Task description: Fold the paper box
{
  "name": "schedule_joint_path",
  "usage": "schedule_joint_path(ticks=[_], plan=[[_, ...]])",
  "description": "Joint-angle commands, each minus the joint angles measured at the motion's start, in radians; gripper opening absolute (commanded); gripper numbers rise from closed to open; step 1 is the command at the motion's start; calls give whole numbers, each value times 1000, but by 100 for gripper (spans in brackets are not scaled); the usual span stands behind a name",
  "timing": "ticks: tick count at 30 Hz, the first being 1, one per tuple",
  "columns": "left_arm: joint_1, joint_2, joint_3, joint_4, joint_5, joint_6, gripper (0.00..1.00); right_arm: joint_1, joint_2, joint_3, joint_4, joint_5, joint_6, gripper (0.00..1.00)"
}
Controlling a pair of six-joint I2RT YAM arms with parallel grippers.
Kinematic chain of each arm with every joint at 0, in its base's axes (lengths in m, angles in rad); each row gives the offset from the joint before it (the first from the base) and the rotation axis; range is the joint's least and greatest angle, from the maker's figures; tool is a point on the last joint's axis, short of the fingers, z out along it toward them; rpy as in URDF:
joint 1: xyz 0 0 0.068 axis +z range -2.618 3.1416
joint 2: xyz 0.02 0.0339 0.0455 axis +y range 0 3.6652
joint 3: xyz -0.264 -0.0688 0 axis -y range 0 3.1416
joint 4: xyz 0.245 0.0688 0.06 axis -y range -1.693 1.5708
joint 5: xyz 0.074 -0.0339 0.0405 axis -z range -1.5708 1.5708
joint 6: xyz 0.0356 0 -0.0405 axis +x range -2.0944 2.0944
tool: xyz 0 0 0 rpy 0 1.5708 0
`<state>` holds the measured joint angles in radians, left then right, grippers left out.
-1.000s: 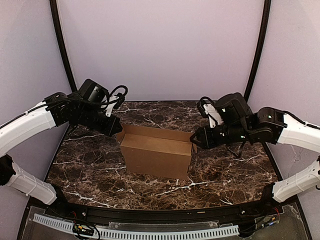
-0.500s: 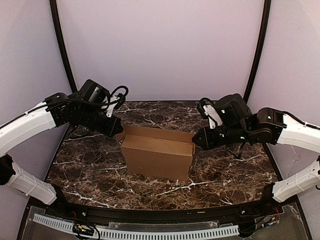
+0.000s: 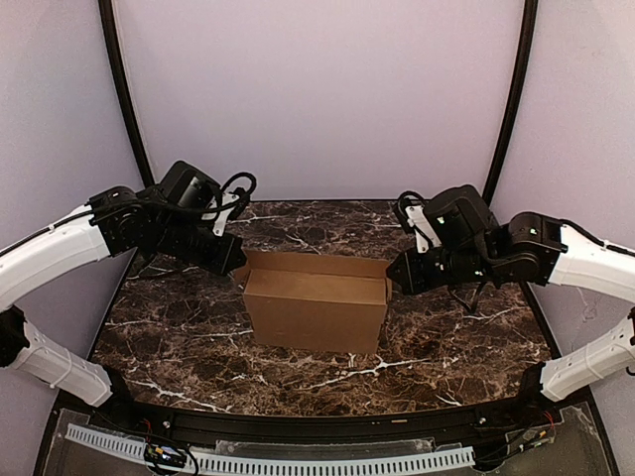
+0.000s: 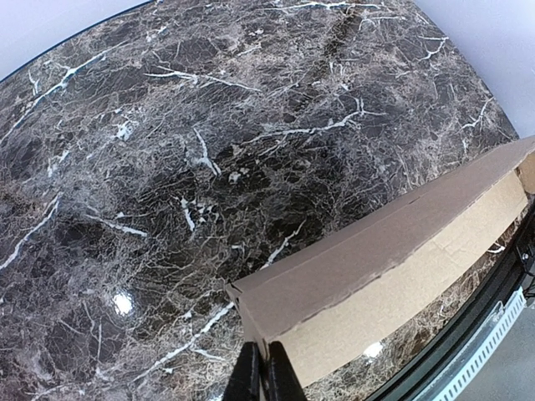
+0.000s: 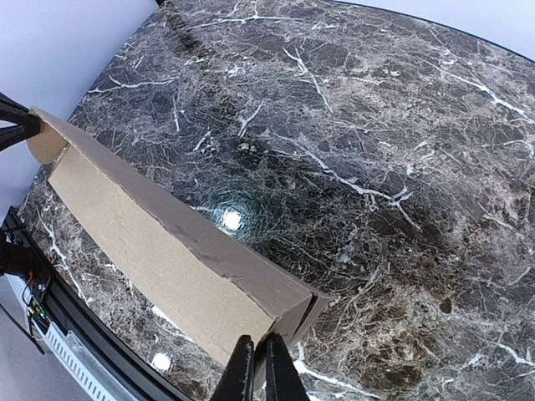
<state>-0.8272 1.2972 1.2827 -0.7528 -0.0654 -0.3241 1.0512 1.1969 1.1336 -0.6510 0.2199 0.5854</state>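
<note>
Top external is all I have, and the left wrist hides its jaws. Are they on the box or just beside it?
Observer: On it. The left wrist view shows the left jaws nearly shut, pinching the end wall of the paper box just below its top corner.
Operator: And the right?
Observer: Same in the right wrist view: the right jaws are nearly shut on the opposite end wall, just under its top corner.
Operator: Any loose flaps?
Observer: The right wrist view shows a rounded flap sticking out at the box's far end.
</note>
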Motion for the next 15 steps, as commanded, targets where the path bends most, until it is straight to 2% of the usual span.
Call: schedule_joint_path(ticks=[1, 15], plan=[[-44, -16, -14, 33, 41, -27, 3, 8, 20, 29, 31, -8, -6, 5], [-80, -22, -11, 43, -2, -85, 3, 8, 31, 73, 17, -4, -22, 3]])
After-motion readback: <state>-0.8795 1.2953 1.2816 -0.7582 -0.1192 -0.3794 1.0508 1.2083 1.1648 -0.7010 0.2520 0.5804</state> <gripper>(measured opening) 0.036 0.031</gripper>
